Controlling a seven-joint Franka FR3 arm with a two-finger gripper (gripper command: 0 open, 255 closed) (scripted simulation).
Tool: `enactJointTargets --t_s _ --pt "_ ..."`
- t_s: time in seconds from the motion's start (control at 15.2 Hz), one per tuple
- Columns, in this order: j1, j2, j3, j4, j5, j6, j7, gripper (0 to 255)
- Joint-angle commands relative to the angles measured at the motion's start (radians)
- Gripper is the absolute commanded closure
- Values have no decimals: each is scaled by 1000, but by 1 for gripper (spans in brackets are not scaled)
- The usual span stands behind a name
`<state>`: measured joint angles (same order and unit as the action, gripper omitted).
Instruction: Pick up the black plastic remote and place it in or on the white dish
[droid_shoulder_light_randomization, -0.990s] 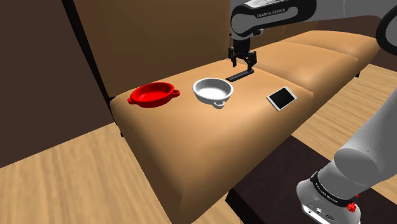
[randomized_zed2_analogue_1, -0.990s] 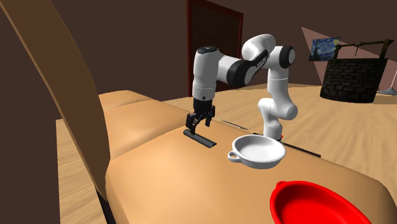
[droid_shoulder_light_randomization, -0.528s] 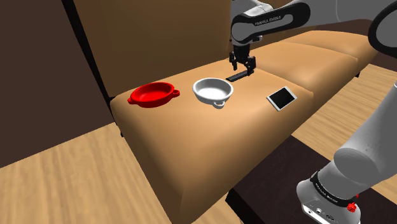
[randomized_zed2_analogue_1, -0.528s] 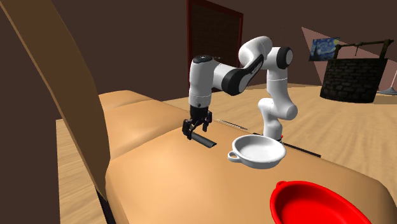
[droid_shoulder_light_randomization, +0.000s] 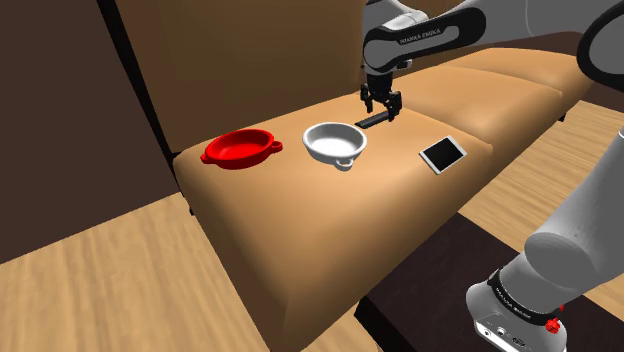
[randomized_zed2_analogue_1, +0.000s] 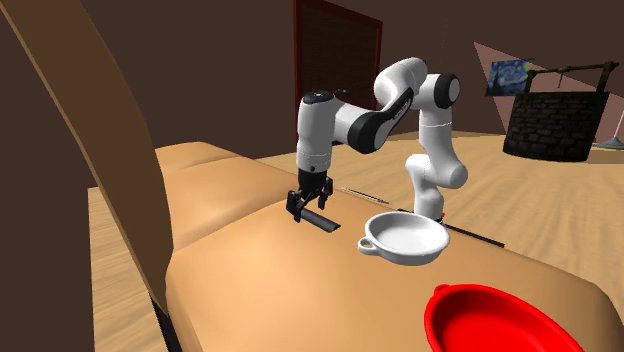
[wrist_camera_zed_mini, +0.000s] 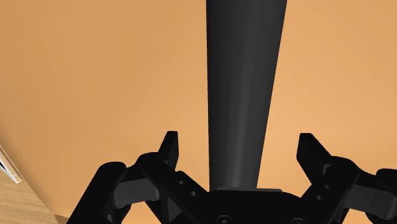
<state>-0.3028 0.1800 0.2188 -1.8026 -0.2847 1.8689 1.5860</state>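
Nearest the shoulder camera on the tan couch cushion (droid_shoulder_light_randomization: 300, 225) is a flat white-framed slab (droid_shoulder_light_randomization: 442, 153) (phone or tablet, hard to say), well out of the way. Further back sits the white dish (droid_shoulder_light_randomization: 312, 133), with a red dish (droid_shoulder_light_randomization: 225, 158) off toward that view's left. Just behind the white dish the black remote (droid_shoulder_light_randomization: 368, 122) lies flat on the cushion, and the hand (droid_shoulder_light_randomization: 381, 110) is low over it.

The wrist view has the useful bit. The hand is spread, with one finger (wrist_camera_zed_mini: 167, 147) on each side of the remote (wrist_camera_zed_mini: 245, 76) and neither touching it. The remote looks centred in the gap, so the fingers would close across its narrow width, which is a good line-up.

As a judgement, the robot should sink until the fingertips reach cushion level, then squeeze. It's a thin thing on padding, so a high pinch could slip off. From the second exterior view the hand (randomized_zed2_analogue_1: 308, 208) seems nearer one end of the remote (randomized_zed2_analogue_1: 322, 220) than its middle, so it may droop on the lift. It needs to clear the dish rim (randomized_zed2_analogue_1: 400, 250).
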Motion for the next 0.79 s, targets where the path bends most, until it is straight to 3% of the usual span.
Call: enactJointTargets --t_s 0.0,0.73 --pt "0 0 0 0 0 0 0 255" --pt "0 -7 1 18 4 -24 -7 255"
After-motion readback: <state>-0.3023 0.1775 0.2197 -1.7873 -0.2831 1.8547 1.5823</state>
